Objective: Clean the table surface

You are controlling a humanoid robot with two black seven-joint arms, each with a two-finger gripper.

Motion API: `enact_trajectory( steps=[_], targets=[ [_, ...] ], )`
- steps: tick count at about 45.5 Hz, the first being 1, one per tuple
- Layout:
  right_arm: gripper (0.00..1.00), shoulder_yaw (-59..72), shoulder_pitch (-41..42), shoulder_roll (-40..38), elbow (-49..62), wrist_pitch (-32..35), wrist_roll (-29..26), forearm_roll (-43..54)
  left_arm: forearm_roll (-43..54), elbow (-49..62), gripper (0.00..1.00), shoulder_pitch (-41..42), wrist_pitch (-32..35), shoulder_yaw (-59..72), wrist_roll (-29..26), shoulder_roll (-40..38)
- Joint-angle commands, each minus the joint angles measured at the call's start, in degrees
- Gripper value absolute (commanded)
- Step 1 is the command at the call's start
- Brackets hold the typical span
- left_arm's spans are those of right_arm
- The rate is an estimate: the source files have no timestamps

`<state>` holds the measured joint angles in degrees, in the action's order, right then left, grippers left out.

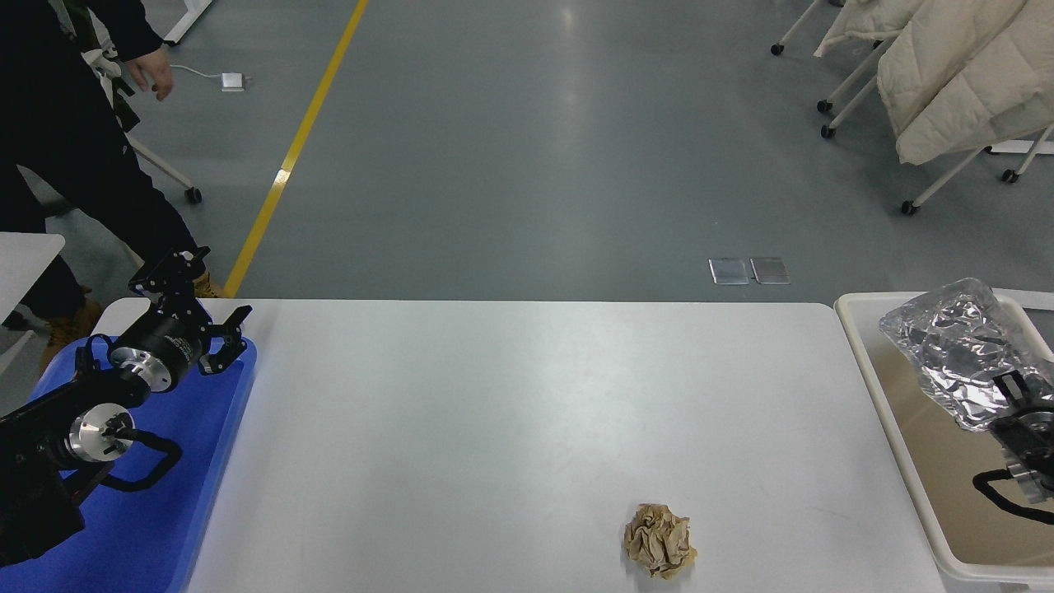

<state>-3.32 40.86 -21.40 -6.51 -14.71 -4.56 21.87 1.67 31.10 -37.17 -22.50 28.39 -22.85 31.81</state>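
The white table surface [494, 412] fills the middle of the view. A crumpled brown paper ball [659, 540] lies on it near the front edge, right of centre. My right gripper [1006, 387] comes in at the right edge, shut on a crumpled sheet of silver foil [955, 346], and holds it above the cream bin [866, 362]. My left gripper [206, 298] is parked at the lower left over the blue tray [165, 519], open and empty.
A person in dark clothes [74, 140] walks at the far left beyond the table's corner, hand [153, 76] out. Wheeled chairs with cream jackets [947, 74] stand at the far right on the grey floor.
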Motion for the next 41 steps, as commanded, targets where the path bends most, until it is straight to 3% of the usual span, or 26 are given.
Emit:
enact_trajectory(
  steps=[1, 12, 13, 16, 17, 41],
  targets=[
    [0.00, 0.0, -1.3, 1.2, 0.4, -1.0, 1.0, -2.2, 0.0, -0.1, 1.00, 0.0, 0.0, 0.0, 0.0, 0.0],
    [0.00, 0.0, -1.1, 1.4, 0.4, -0.8, 1.0, -2.3, 0.0, -0.1, 1.00, 0.1, 0.0, 0.0, 0.0, 0.0],
    [0.17, 0.0, -1.1, 1.4, 0.4, -1.0, 1.0, -2.3, 0.0, 0.0, 1.00, 0.0, 0.0, 0.0, 0.0, 0.0],
    [0.93, -0.1, -0.5, 1.4, 0.4, -1.1, 0.9, -2.3, 0.0, 0.0, 1.00, 0.0, 0.0, 0.0, 0.0, 0.0],
    [1.00, -0.1, -0.3, 1.4, 0.4, -1.1, 0.8, -2.4, 0.0, -0.1, 1.00, 0.0, 0.0, 0.0, 0.0, 0.0],
    [1.00, -3.3, 0.7, -0.3, 0.3, -1.1, 0.8, -4.6, 0.0, -0.1, 1.00, 0.0, 0.0, 0.0, 0.0, 0.0]
  ],
)
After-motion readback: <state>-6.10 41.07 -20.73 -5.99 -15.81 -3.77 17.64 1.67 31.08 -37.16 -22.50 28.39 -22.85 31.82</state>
